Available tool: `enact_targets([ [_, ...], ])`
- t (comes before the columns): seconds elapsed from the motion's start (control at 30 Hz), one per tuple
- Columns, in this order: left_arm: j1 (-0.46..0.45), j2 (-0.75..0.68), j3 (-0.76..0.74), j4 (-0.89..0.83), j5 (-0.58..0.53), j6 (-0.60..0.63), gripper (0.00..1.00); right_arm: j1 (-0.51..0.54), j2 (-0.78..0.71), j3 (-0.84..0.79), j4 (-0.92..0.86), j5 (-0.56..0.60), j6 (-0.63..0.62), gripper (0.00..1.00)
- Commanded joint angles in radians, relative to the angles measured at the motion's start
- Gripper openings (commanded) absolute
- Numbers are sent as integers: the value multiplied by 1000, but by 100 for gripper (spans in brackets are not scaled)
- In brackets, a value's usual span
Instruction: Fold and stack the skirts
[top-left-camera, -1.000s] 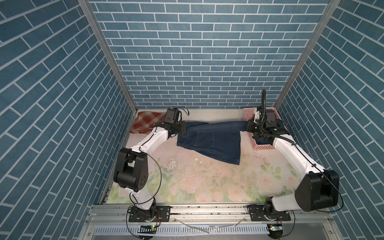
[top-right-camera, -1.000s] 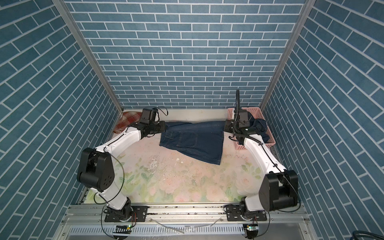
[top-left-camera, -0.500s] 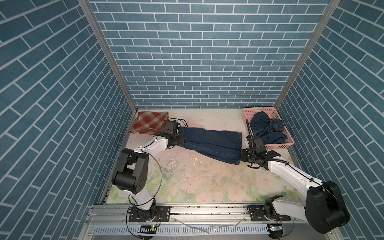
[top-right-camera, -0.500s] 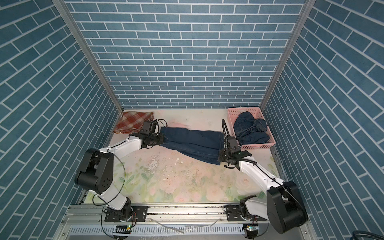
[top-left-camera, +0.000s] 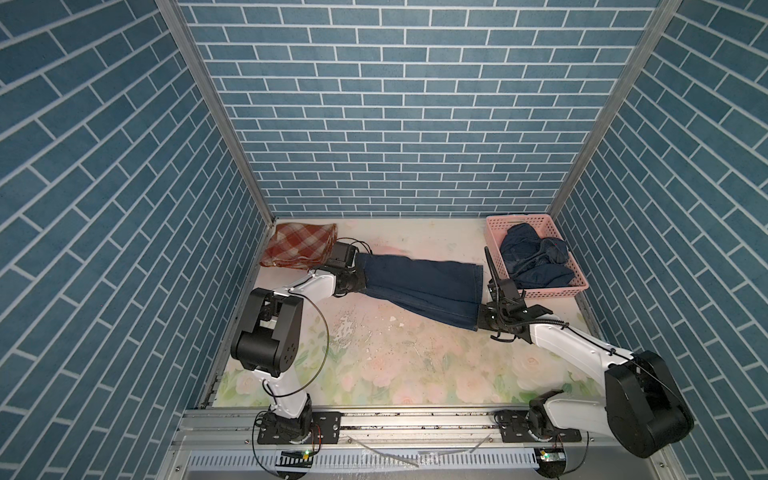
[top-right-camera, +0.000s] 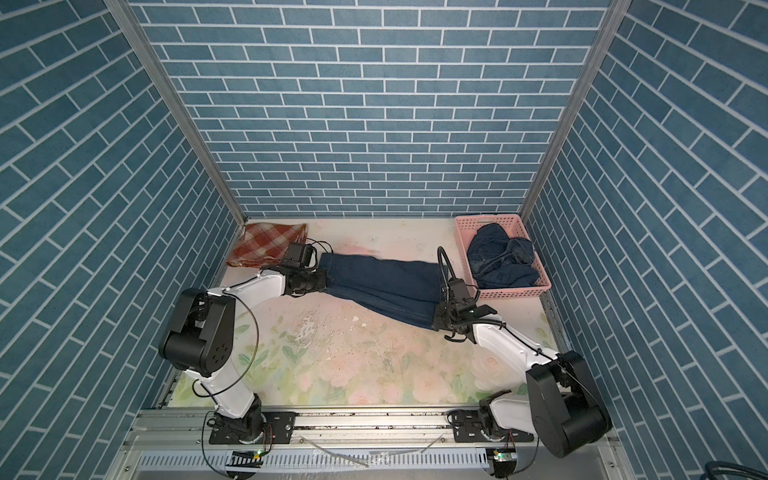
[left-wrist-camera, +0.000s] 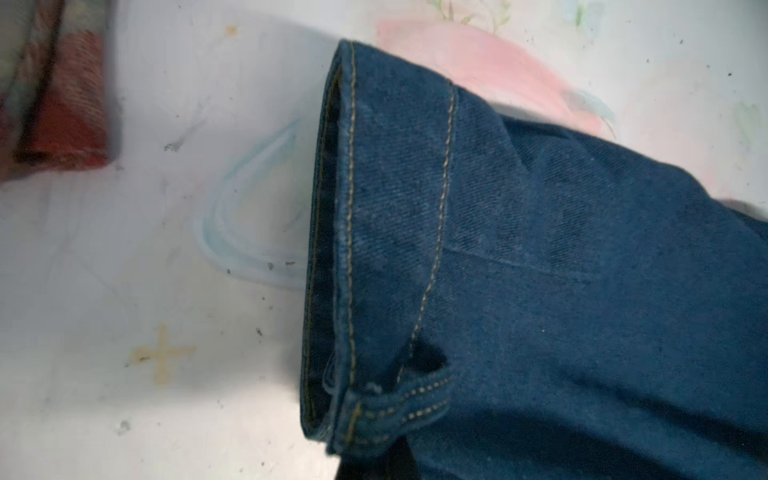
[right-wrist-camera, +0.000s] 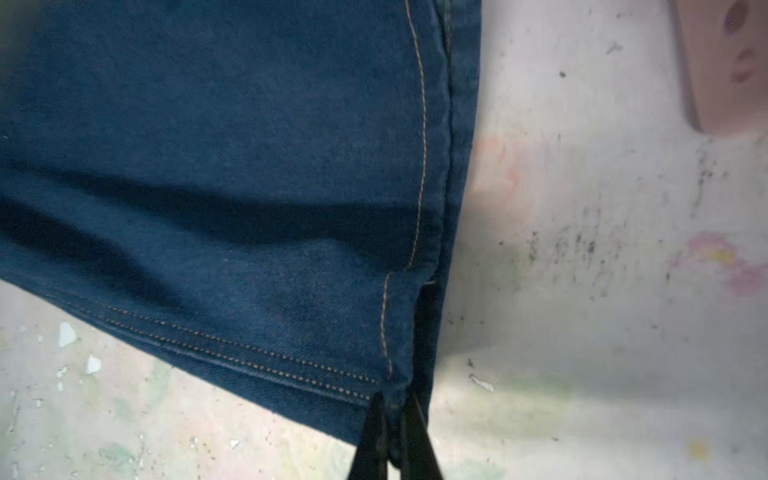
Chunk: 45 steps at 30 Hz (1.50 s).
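A dark blue denim skirt (top-left-camera: 419, 286) (top-right-camera: 386, 286) is stretched between both grippers, low over the floral mat. My left gripper (top-left-camera: 360, 282) (top-right-camera: 326, 283) is shut on its waistband (left-wrist-camera: 374, 457), next to a belt loop. My right gripper (top-left-camera: 478, 320) (top-right-camera: 434, 321) (right-wrist-camera: 392, 436) is shut on the stitched hem corner of the skirt (right-wrist-camera: 228, 166). A folded rust-red plaid skirt (top-left-camera: 301, 245) (top-right-camera: 270, 243) (left-wrist-camera: 62, 104) lies at the back left. Another denim skirt (top-left-camera: 534, 259) (top-right-camera: 503, 259) sits crumpled in the basket.
The pink perforated basket (top-left-camera: 552, 292) (top-right-camera: 515, 293) (right-wrist-camera: 723, 62) stands at the back right, just behind my right wrist. Blue brick-pattern walls close in three sides. The mat (top-left-camera: 395, 365) in front of the skirt shows worn, flaked patches.
Both arms brought the denim skirt down and forward from near the back wall. My right gripper swung from over the basket to the mat in front of it, folding the skirt into a narrower strip.
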<state>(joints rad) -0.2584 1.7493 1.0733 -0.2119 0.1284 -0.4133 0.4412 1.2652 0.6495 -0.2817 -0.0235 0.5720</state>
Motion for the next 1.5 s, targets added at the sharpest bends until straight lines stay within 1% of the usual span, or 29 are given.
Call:
enact_targets([
  [0.0, 33, -26, 24, -9, -47, 14, 0, 9, -28, 47, -62, 48, 14, 0],
  [0.17, 41, -16, -8, 16, -53, 14, 0, 40, -22, 19, -57, 55, 30, 0],
  [0.37, 42, 32, -4, 13, -74, 18, 0, 69, 45, -34, 7, 41, 57, 0],
  [0.4, 42, 43, 4, 9, -80, 21, 3, 71, 56, -36, 10, 38, 57, 0],
  [0.47, 42, 59, 19, -3, -79, 26, 12, 71, 66, -29, 3, 31, 51, 0],
  [0.5, 42, 65, 28, -12, -83, 26, 18, 71, 66, -20, -9, 24, 46, 5],
  [0.53, 43, 69, 39, -27, -87, 27, 25, 71, 62, -6, -24, 21, 36, 14],
  [0.57, 42, 72, 45, -36, -85, 29, 32, 71, 58, 8, -39, 22, 27, 25],
  [0.63, 42, 61, 52, -51, -92, 25, 49, 70, 42, 42, -80, 23, 14, 50],
  [0.7, 42, 42, 51, -52, -103, 25, 61, 64, 22, 68, -94, 24, 7, 63],
  [0.77, 43, 25, 54, -53, -111, 22, 71, 44, 14, 89, -95, 9, 8, 70],
  [0.8, 42, 18, 56, -51, -112, 25, 77, 25, 14, 98, -88, -12, 10, 71],
  [0.87, 42, 16, 60, -37, -99, 27, 83, -11, 25, 106, -59, -50, 17, 73],
  [0.97, 42, 44, 89, -44, -62, 30, 86, -46, 59, 116, -24, -73, 27, 74],
  [1.1, 43, 102, 129, -53, -2, 26, 87, -80, 112, 113, 39, -131, 40, 74],
  [1.27, 42, 151, 143, -41, 66, 10, 87, -91, 159, 111, 85, -149, 49, 73],
  [1.47, 44, 213, 183, -77, 118, 9, 86, -94, 179, 110, 92, -144, 42, 73],
])
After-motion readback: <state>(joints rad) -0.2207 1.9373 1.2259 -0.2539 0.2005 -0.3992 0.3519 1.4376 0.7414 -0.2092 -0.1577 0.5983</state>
